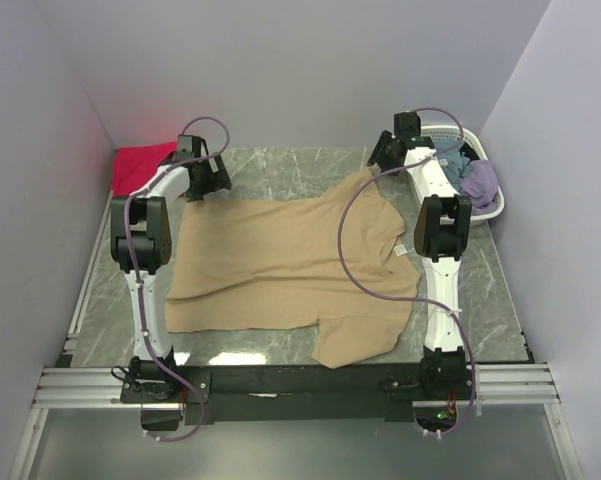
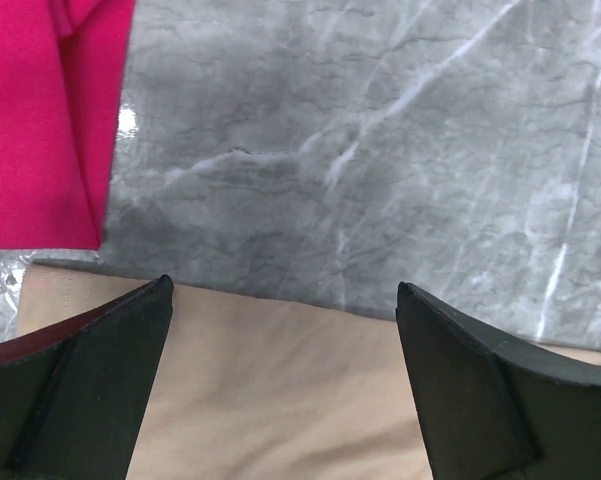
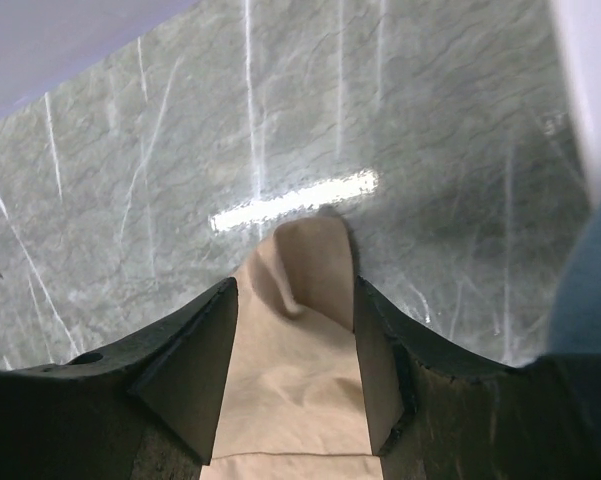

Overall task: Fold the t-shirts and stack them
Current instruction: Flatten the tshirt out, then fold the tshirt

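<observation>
A tan t-shirt (image 1: 280, 260) lies spread flat on the marble table, its small white neck label (image 1: 401, 249) toward the right. A folded red-pink t-shirt (image 1: 140, 165) sits at the far left corner. My left gripper (image 1: 208, 185) hovers wide open over the tan shirt's far left edge (image 2: 280, 400), nothing between its fingers, and the red-pink shirt (image 2: 40, 120) lies just beyond it. My right gripper (image 1: 380, 160) is at the far sleeve tip. In the right wrist view its jaws (image 3: 294, 290) stand apart, with the tan sleeve (image 3: 310, 250) lying loose between them, not pinched.
A white lattice basket (image 1: 492, 212) holding blue and purple clothes (image 1: 475, 180) stands at the far right, close to the right gripper; its edge (image 3: 590, 60) shows in the right wrist view. Walls enclose the table on three sides. The right arm's cable arcs over the shirt.
</observation>
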Available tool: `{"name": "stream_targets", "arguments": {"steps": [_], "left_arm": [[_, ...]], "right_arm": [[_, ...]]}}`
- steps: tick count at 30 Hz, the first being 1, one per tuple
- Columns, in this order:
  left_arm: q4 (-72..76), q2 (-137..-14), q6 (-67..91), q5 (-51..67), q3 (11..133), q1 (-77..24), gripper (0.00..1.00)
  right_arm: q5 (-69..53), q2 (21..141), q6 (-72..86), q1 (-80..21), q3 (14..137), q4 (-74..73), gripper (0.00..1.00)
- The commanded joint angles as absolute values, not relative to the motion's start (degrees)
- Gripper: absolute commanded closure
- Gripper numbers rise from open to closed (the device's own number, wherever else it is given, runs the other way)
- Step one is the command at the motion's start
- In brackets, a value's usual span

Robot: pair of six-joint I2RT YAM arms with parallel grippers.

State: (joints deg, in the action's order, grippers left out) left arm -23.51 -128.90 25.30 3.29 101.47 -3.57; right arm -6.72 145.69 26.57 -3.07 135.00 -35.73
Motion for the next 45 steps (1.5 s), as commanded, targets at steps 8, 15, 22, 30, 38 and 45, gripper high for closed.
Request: {"name": "stream_targets", "arguments": {"steps": [8, 15, 22, 30, 38, 45], "left_arm": [[-26.1, -124.8, 24.7, 3.4, 100.5, -3.8, 0.01], [-32.0, -127.2, 23.3, 0.2, 104.3, -4.0, 0.0], [-32.8, -129.3, 23.2, -1.7, 105.3, -4.5, 0.01], [-33.2, -129.8, 23.0, -1.8, 105.9, -4.4, 0.1], [-34.5, -131.2, 22.9, -1.7, 107.1, -4.4, 0.38], [-35.2, -132.3, 22.7, -0.6, 108.2, -4.4, 0.67]], "right_arm": [[-10.6, 148.5, 27.8, -2.7, 138.1, -37.4, 0.43], [-9.3, 148.6, 28.4, -2.6, 138.2, -38.1, 0.43], [-14.3, 149.7, 28.9, -2.4, 138.9, -36.0, 0.46], [-18.7, 150.4, 30.2, -2.3, 138.3, -34.3, 0.48], [-20.3, 150.1, 30.0, -2.1, 137.5, -33.3, 0.66], [-21.6, 149.9, 29.7, -1.9, 137.0, -32.6, 0.83]]}}
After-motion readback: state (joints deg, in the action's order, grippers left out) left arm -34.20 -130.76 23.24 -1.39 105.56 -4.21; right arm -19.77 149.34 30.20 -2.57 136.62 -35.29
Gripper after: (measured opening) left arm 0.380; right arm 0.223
